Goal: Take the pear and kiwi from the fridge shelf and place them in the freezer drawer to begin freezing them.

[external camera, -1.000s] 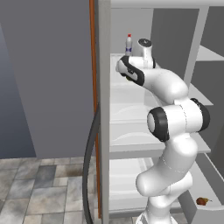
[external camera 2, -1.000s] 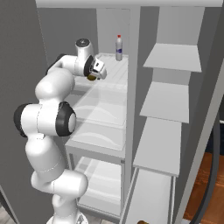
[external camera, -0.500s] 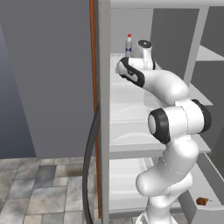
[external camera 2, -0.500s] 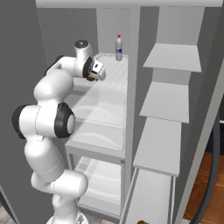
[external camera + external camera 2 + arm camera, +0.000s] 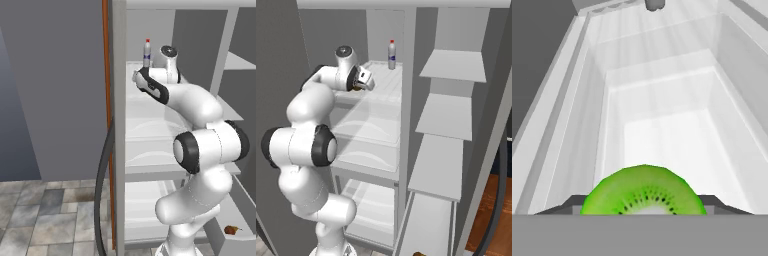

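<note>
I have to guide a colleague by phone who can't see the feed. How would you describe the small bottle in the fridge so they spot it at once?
Look into the open fridge at the top ribbed white fridge shelf. At its back stands the bottle: slim, upright and pale, with a red cap and a dark band. Nothing else there is tall; the tool nearby grips the kiwi, a low round fruit.

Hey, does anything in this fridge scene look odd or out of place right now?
Mostly tidy. One oddity: a small reddish-brown fruit with a dark stem lies alone low down at the lower right of the left base view, far below the fridge shelf. The bottle stands upright. The gripper holds the kiwi, showing green flesh.
</note>
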